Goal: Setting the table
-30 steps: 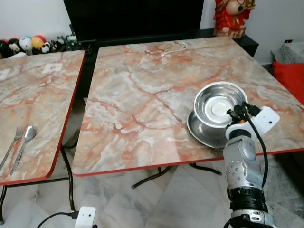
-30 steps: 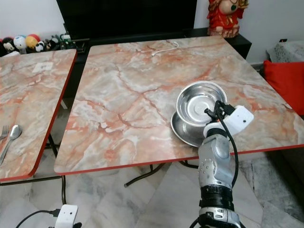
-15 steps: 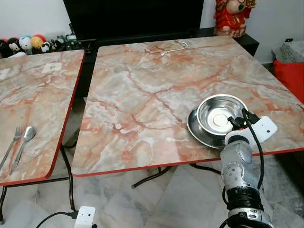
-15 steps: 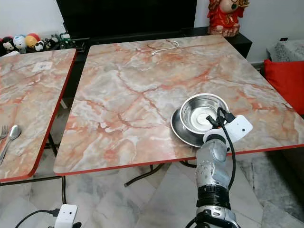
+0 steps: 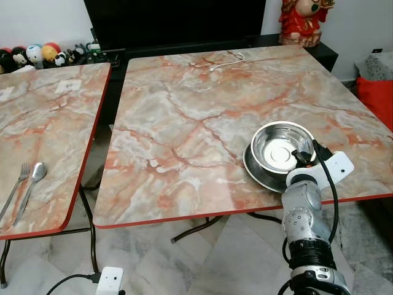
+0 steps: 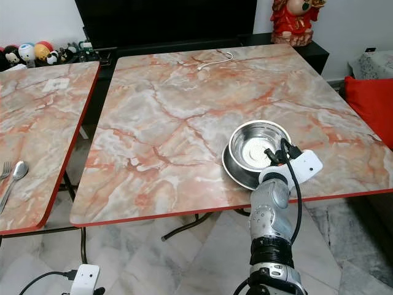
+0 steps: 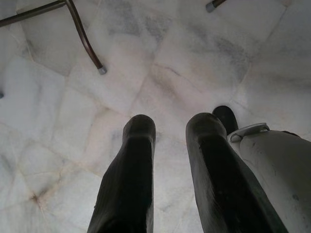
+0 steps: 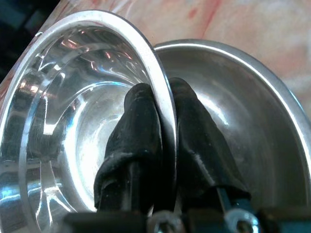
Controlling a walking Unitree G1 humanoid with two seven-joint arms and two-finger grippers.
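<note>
Surface: a marble-patterned table [image 5: 202, 117] with a red edge, veined in orange and grey; a second table of the same kind [image 5: 43, 123] stands just beside it at 9 o'clock, with a narrow gap between them.
Room: pale marble floor [image 7: 73, 121]; a black TV cabinet [image 5: 178, 27] at 12 o'clock behind the tables; a red figurine [image 5: 301, 21] at 1 o'clock; a row of small toy figures [image 5: 37, 56] at 11 o'clock; a red cushion [image 5: 377, 98] at 3 o'clock.
Steel bowl [image 5: 281, 144]: is held just above a shallow steel plate [image 5: 261, 174] near the table's front edge, at 4 o'clock from its centre. It is round, so it has no long axis; its mouth opens upward, tilted slightly.
Right gripper [image 8: 165, 141]: clamped on the bowl's near rim, one finger [image 8: 138, 131] inside the bowl, the other against its outer wall, above the plate.
Left gripper [image 7: 170, 160]: hangs idle over the floor, fingers parted, holding nothing.
Fork [image 5: 18, 181] and spoon [image 5: 34, 179]: side by side on the second table, handles toward its front edge.
White cable [image 5: 226, 61]: at the far edge of the main table.
</note>
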